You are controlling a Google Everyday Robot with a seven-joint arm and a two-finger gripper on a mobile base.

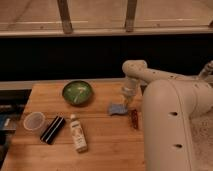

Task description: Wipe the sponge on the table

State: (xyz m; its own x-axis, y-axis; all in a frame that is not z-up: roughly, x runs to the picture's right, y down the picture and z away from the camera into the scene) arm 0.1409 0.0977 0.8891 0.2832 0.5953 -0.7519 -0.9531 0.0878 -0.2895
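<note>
The sponge (116,108), a small light-blue pad, lies flat on the wooden table (105,145) right of the middle. My gripper (127,101) points down from the white arm and meets the sponge's upper right edge. The big white arm body (170,125) fills the right side and hides the table's right part.
A green bowl (77,92) sits at the back, left of the sponge. A dark red-brown oblong item (134,119) lies just right of and below the sponge. A white bottle (77,133), a black oblong item (52,130) and a clear cup (34,121) are at the front left.
</note>
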